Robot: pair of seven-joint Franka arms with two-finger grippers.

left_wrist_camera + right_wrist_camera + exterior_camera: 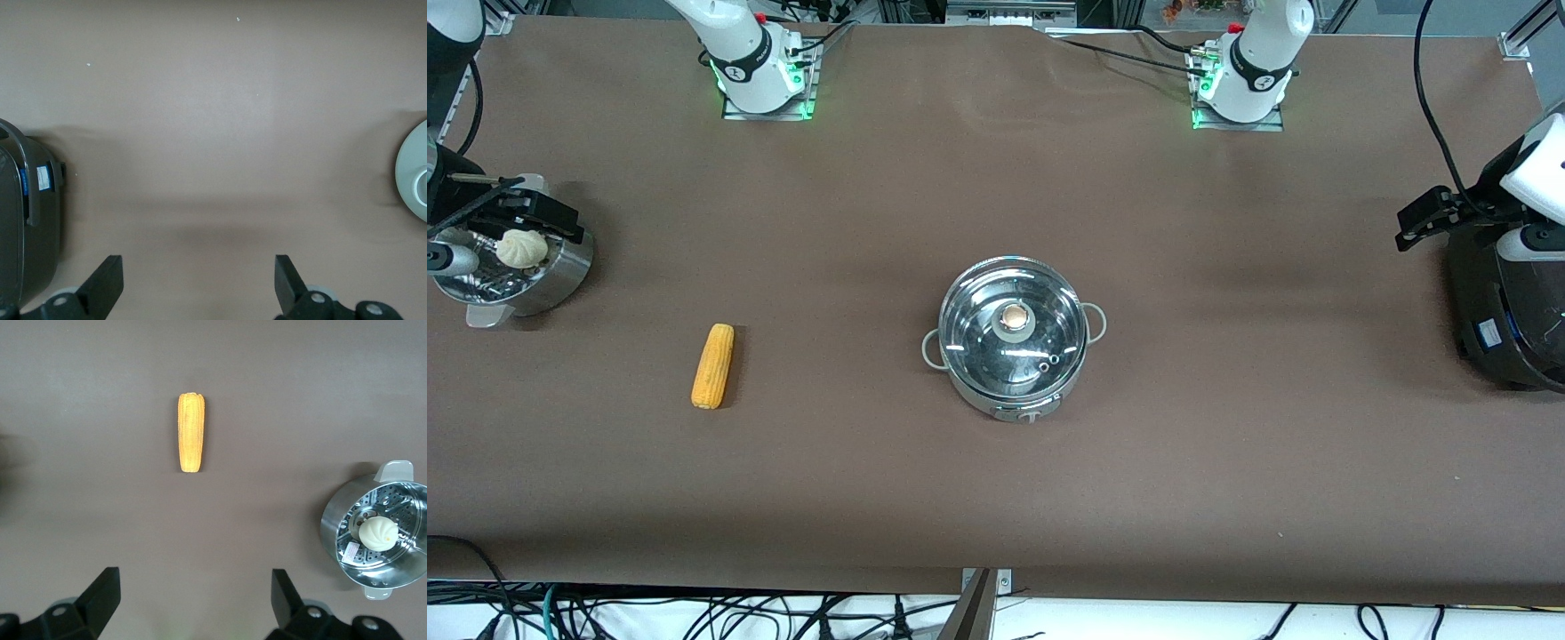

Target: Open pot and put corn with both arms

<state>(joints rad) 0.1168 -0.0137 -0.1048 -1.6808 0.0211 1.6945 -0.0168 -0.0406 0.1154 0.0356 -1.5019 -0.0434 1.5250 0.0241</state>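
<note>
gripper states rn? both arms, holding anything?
Left gripper: open, holding nothing, up over the table beside the rice cooker.
Right gripper: open, holding nothing, up over the table beside the steamer basket; corn lies untouched on the table.

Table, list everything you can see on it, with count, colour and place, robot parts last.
pot: one, shiny steel, glass lid on, mid-table.
corn: one, yellow-orange, lying toward the right arm's end, apart from the pot.
steamer basket: one, steel, at the right arm's end.
bun: one, white, in the basket.
rice cooker: one, black, at the left arm's end.
left hand: one, black, open, over the table beside the cooker.
right hand: one, black, open, over the table beside the basket.
</note>
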